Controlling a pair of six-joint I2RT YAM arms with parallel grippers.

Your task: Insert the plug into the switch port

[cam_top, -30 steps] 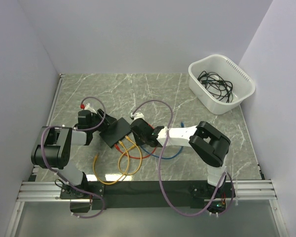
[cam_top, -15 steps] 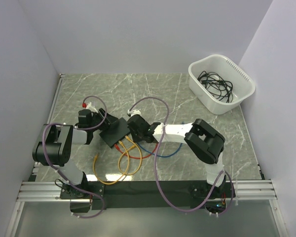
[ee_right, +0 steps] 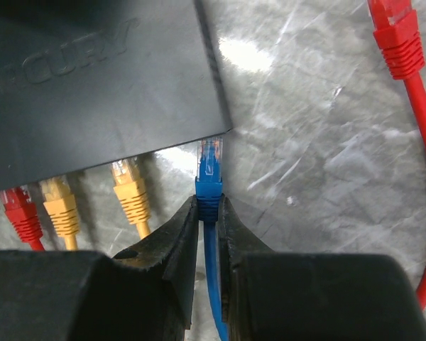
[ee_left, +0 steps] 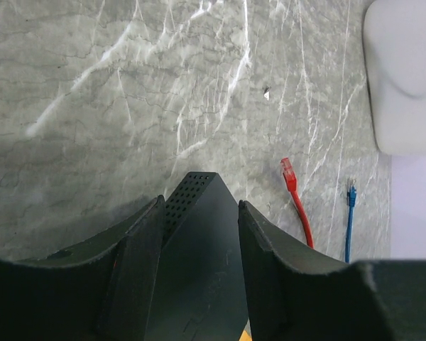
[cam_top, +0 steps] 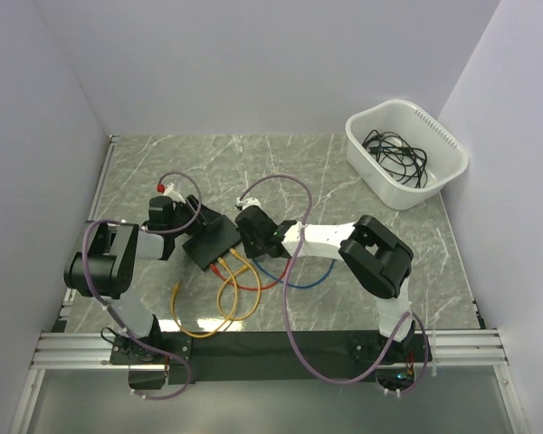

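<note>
From above: finds the switch flat on the table, left of centre, between both grippers. Straddles its far-left end with the left gripper. Meets its near-right edge with the right gripper. Shows yellow cables looping from that edge toward the bases, and a tub at the far right.

Left wrist: straddles a corner of the switch with both fingers, jaws about half apart and not yet closed on its sides. Shows a red cable and a blue cable loose to the right.

Right wrist: pinches a blue plug by its boot, jaws nearly closed. Sets the tip at the switch's edge, by its corner, just right of two yellow plugs and a red plug already seated. Cannot tell whether the tip sits inside a port.
</note>
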